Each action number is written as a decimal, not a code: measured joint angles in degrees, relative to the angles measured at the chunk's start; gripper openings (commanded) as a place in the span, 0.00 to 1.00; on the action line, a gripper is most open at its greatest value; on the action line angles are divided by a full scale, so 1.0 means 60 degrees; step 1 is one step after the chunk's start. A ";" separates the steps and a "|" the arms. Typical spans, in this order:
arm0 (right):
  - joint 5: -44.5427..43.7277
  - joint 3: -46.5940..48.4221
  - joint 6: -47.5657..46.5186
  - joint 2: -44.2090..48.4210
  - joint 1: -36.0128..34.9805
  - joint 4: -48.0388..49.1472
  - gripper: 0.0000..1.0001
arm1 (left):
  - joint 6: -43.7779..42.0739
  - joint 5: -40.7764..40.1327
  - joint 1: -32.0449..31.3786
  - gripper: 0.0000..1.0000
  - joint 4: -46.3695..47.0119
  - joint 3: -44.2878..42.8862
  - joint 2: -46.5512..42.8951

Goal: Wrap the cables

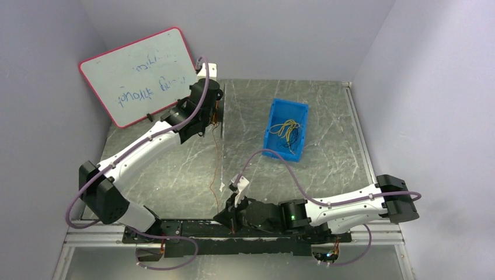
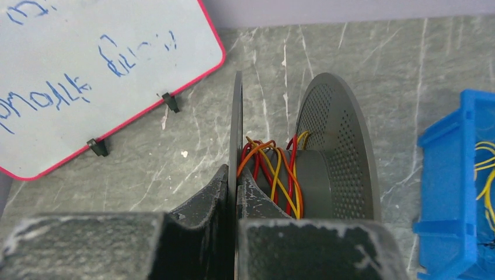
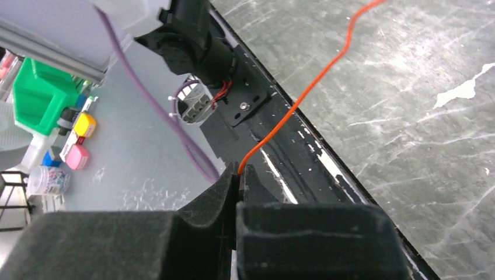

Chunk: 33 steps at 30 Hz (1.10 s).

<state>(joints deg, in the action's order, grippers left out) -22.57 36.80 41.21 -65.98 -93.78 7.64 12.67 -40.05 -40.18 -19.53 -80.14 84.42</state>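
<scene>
My left gripper [image 2: 237, 181] is shut on the thin left disc of the dark grey spool [image 2: 338, 146] and holds it at the back of the table [image 1: 327, 175], next to the whiteboard. Red, orange and yellow cables [image 2: 280, 175] are wound round the spool's core. One orange cable [image 1: 218, 154] runs from the spool down the table to my right gripper [image 1: 229, 217] at the near edge. In the right wrist view the right gripper [image 3: 240, 172] is shut on that orange cable [image 3: 303, 93], which rises away from the fingertips over the black base rail.
A blue bin [image 1: 286, 128] with loose yellow and dark cables stands at the back right of centre; it also shows in the left wrist view [image 2: 461, 192]. A red-framed whiteboard [image 1: 140, 73] leans at the back left. The black base rail [image 1: 257, 233] runs along the near edge.
</scene>
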 measured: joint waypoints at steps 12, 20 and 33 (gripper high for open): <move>-0.2575 0.3621 -0.1038 0.0026 -0.0444 -0.3836 0.00 | 0.0324 0.0004 0.0200 0.07 0.0361 0.0681 0.0721; -0.4044 0.5654 -0.1730 0.0004 -0.0448 -0.6215 0.00 | 0.0688 0.0004 0.0200 0.07 0.0561 0.1577 0.0678; -0.5836 0.8207 -0.3956 -0.0495 -0.0448 -0.8200 0.00 | 0.1049 -0.0120 -0.0313 0.07 0.0871 0.2539 0.0353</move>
<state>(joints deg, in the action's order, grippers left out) -57.58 86.04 17.47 -68.95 -96.47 -41.56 18.96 -40.77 -42.06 -14.31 -64.90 86.54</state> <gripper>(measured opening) 0.015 0.087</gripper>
